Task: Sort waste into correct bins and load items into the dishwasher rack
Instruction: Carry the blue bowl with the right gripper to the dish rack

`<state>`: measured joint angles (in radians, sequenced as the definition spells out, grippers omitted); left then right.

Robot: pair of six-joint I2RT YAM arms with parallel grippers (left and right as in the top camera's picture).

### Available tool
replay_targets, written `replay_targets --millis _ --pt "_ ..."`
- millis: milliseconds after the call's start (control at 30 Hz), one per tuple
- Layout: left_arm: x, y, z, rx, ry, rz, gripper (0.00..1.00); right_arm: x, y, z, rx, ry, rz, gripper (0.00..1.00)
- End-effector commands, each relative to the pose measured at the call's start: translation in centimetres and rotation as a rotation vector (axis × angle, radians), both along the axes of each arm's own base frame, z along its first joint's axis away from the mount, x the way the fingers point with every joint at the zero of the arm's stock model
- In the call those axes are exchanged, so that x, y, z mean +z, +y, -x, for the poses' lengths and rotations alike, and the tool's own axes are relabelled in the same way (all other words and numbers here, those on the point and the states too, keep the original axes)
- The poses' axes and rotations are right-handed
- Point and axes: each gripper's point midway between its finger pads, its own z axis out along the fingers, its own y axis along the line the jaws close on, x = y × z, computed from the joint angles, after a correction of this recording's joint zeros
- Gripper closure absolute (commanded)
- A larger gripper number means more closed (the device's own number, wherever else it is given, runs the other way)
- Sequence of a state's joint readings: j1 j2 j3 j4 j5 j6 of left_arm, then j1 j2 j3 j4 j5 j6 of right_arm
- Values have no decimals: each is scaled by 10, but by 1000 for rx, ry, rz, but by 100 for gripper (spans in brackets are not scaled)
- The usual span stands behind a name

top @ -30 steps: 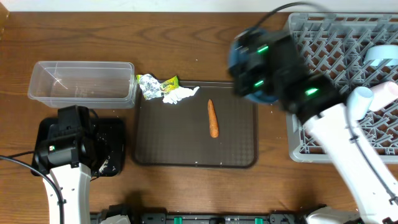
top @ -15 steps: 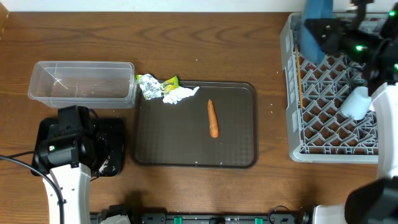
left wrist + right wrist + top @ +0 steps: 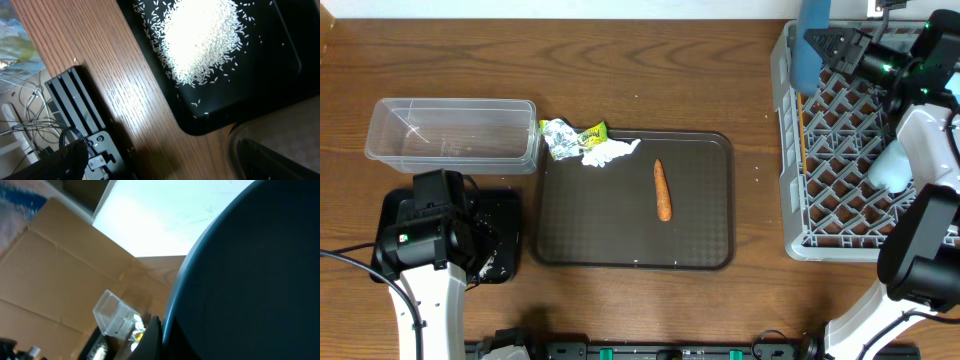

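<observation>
1. Right gripper (image 3: 827, 45) is clamped on the rim of the large dark-blue round bowl (image 3: 808, 52), smooth and glossy, held on edge above the far left corner of the square grey plastic rack (image 3: 840, 190) with its lattice of pegs.
2. Left gripper (image 3: 170, 165) hangs released, fingers spread wide, over the shallow black rectangular tray (image 3: 272, 65), where white rice grains (image 3: 200, 40) lie in a loose heap.
3. Just behind that tray sits the clear rectangular plastic tub (image 3: 450, 130), thin-walled with rounded corners.
4. On the dark brown serving tray (image 3: 600, 220), matte and round-cornered, lies the small orange carrot (image 3: 662, 190), tapered.
5. At the serving tray's far left corner, the crumpled white tissue (image 3: 610, 153) touches the crumpled silver and yellow-green wrapper (image 3: 565, 137).
</observation>
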<state>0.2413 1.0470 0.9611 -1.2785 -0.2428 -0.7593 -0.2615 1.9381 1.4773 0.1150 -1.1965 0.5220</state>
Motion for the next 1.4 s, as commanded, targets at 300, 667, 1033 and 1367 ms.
replay_targets --millis 300,667,1033,1367 --pt "4 3 0 15 -9 -13 2 -15 -55 -8 -119 103 -77 99" --pt "4 3 0 15 -9 -13 2 -14 -65 -2 -109 113 -97 99" --pt "4 3 0 15 -9 -13 2 -14 -98 0 -180 116 -103 92" --pt "4 3 0 15 -9 -13 2 -21 -146 9 -296 176 -139 38"
